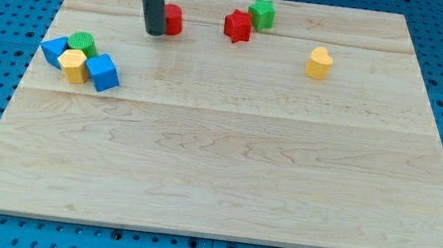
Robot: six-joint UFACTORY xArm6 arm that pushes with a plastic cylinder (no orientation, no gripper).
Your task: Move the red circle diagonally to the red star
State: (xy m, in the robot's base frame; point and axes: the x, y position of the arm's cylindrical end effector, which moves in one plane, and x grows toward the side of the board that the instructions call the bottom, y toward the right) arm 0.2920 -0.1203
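The red circle (172, 19) sits near the top of the wooden board (226, 158), left of centre. My tip (154, 32) touches its left side, with the dark rod rising out of the view's top and hiding part of the block. The red star (237, 25) lies to the right of the red circle at about the same height, a short gap between them.
A green block (261, 14) touches the red star's upper right. A yellow block (320, 62) lies further right. At the view's left, a cluster holds two blue blocks (54, 49) (102, 72), a green circle (82, 42) and a yellow block (73, 64).
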